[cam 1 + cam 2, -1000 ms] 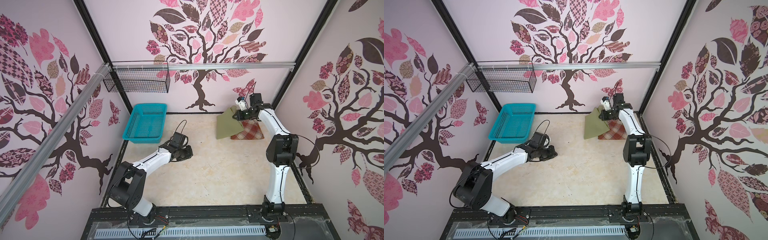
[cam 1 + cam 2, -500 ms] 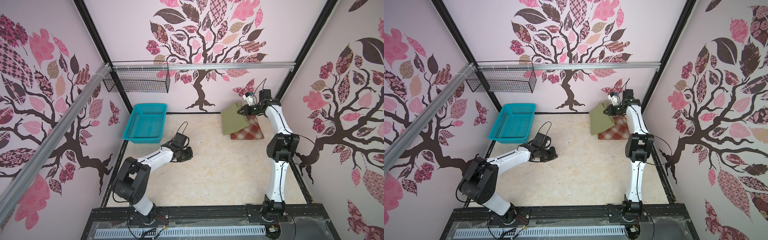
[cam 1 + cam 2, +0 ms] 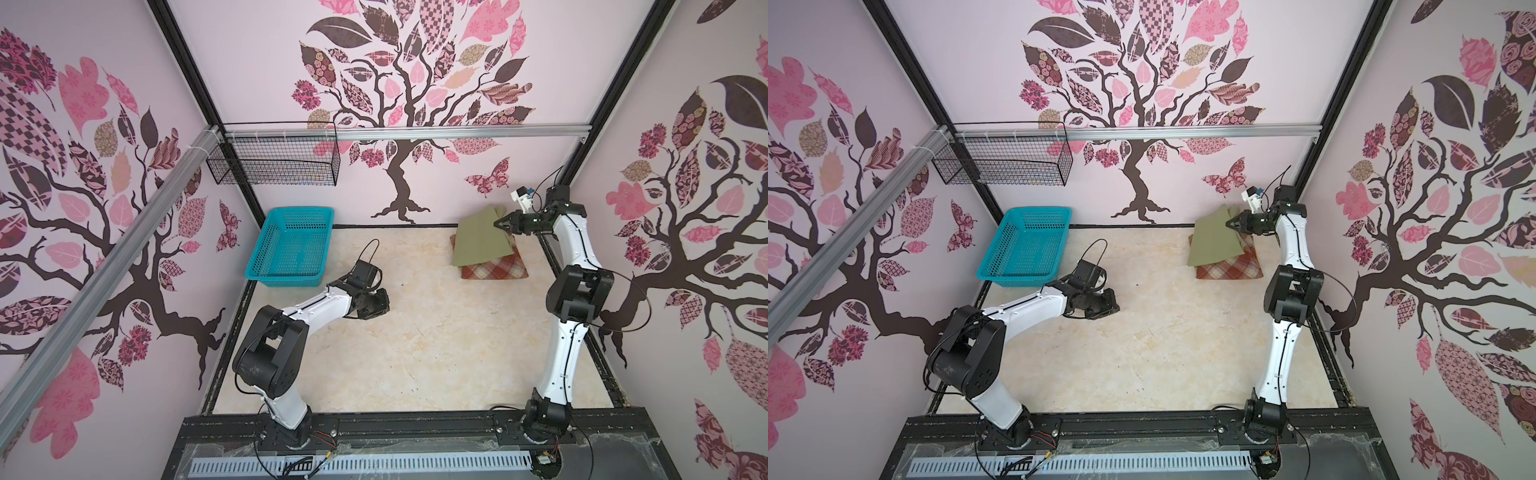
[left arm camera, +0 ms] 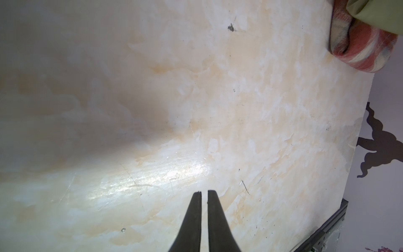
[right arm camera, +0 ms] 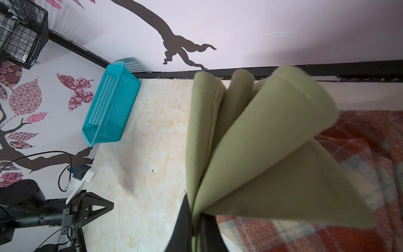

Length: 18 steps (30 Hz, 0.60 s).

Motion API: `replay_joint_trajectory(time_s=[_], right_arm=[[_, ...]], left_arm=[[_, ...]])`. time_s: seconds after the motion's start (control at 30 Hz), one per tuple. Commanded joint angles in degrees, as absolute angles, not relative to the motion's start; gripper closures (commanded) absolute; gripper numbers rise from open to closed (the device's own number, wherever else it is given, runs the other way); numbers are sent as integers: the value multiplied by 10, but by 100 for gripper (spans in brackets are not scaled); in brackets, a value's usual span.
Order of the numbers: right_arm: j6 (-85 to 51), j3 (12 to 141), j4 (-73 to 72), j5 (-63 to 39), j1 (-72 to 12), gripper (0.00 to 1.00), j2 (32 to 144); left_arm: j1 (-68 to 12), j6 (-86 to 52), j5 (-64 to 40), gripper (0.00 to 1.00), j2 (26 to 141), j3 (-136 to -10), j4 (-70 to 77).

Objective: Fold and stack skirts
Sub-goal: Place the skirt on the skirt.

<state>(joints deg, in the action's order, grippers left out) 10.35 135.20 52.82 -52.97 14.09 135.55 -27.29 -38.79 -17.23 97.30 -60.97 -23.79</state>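
**Olive skirt held over the plaid one in the far right corner**

The room is a booth with pale pink walls that carry dark tree and leaf pictures. Its floor is a cream marbled table. A silver rail crosses the far wall, and a black wire basket hangs from it at the left. Below it, in the far left corner, stands a turquoise basket.

The plaid skirt lies folded on the table in the far right corner. The olive-green skirt, also folded, is lifted at its far right edge by the right gripper, whose jaws are pressed together on the cloth. Its lower part rests on the plaid skirt and hides the left and far part of it. In the right wrist view the olive folds fan out before the plaid. The left gripper hangs low over the table, left of the centre. Its jaws are almost together with only a thin slit between them, and they hold nothing.

Compared with one second ago, the right gripper and the olive-green skirt are further to the right, more over the plaid skirt. The left gripper is at nearly the same spot.
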Motion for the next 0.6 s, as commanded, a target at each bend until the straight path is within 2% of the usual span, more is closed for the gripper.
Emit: replay_joint_trajectory(time_s=[0.0,0.2,0.57], right_arm=[[109,1371,549,-567,154,100,1399],[113,1381,567,-573,174,100,1449],[111,1401,575,-548,184,100,1470]], left_arm=[[-271,-384,-177,88,981,-636,-254],[-270,-388,-178,88,994,-654,-263],[-272,-391,-178,89,1006,-669,-277]])
